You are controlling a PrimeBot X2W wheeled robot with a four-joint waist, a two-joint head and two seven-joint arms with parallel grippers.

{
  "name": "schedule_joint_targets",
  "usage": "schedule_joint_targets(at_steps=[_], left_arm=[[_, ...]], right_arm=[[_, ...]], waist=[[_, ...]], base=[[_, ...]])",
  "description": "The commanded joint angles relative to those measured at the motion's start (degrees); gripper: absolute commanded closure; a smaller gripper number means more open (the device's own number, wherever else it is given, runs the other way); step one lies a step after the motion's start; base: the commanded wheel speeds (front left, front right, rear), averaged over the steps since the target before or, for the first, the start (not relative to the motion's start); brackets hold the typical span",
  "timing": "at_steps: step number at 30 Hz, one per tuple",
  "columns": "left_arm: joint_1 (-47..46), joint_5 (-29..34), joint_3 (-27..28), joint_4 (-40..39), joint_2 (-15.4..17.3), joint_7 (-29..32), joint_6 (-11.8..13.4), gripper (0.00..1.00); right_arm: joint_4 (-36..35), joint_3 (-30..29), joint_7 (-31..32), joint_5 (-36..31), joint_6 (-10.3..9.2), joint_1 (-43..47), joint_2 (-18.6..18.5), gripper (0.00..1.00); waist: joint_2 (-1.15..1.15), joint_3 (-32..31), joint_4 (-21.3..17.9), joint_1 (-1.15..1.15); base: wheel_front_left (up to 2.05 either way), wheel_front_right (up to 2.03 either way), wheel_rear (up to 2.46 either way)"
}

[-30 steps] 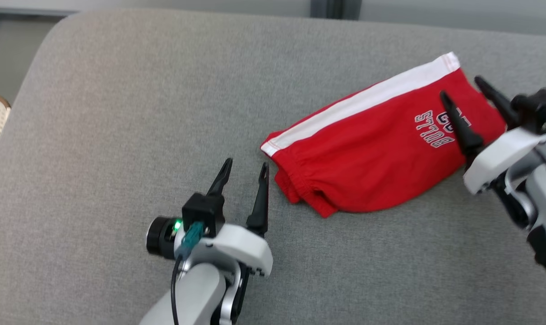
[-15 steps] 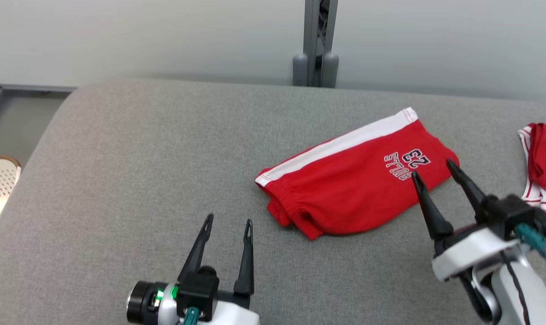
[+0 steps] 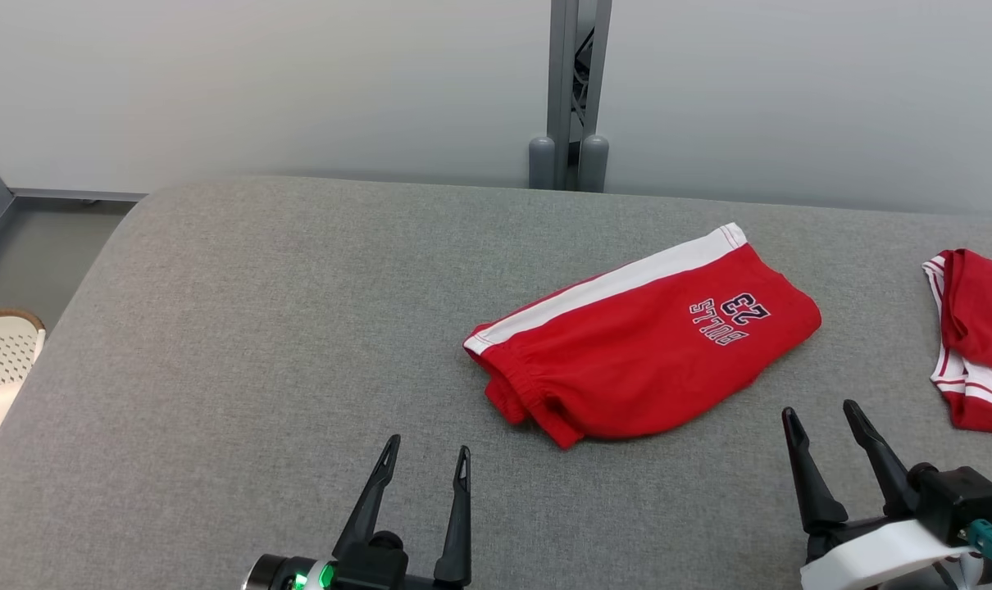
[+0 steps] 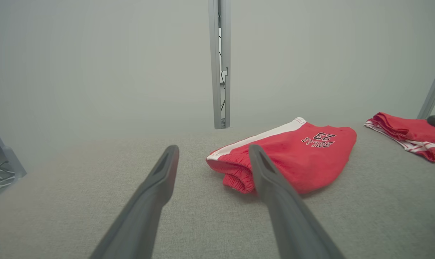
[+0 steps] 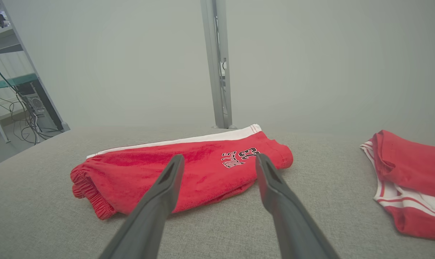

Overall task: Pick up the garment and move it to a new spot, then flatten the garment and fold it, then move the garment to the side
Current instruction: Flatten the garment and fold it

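Your folded red white-striped shorts lie on the grey fabric tabletop, one o'clock of left gripper, eleven of right gripper, both spread wide, empty. Fold looks untidy; next, grip and shift, then flatten.
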Motion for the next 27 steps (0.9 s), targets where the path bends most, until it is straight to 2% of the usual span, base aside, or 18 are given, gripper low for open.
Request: schedule_joint_targets(at_steps=[1,5,9,17,20,27], left_arm=[[0.00,0.53,0.34,-0.25,-0.03,-0.22,-0.19,0.00],[-0.48,2.43,0.19,0.17,-0.18,-0.22,-0.54,0.00],[-1.58,3.52,-0.66,0.30,-0.45,-0.22,-0.97,0.00],[-4.10,4.27,-3.22,0.63,-0.86,-0.22,-0.59,0.00],[-4.82,4.17,-3.98,0.62,-0.89,-0.22,-0.42,0.00],[-7.61,1.85,-7.63,-0.35,-0.96,-0.22,1.84,0.00]], right_arm=[[0.33,-0.26,-0.23,0.80,-0.02,0.01,-0.49,0.00],[3.56,-0.13,-0.23,4.51,-0.02,-2.84,-2.31,0.00],[10.50,-0.55,-0.12,11.72,-0.01,-7.76,-3.28,0.00],[23.14,3.33,6.71,26.34,-0.01,-20.08,-9.31,0.00],[26.29,4.07,8.66,28.49,-0.01,-22.47,-10.81,0.00],[34.04,5.98,11.20,33.82,-0.01,-29.50,-14.59,0.00]], waist=[[0.00,0.25,0.17,0.00],[0.00,1.17,0.78,0.00],[0.00,2.77,2.02,0.00],[0.00,7.65,5.39,0.00],[0.00,8.95,6.28,0.00],[0.00,13.12,9.00,0.00]], base=[[0.00,0.00,0.00],[0.00,0.00,0.00],[0.00,0.00,0.00],[0.00,0.00,0.00],[0.00,0.00,0.00],[0.00,0.00,0.00]])
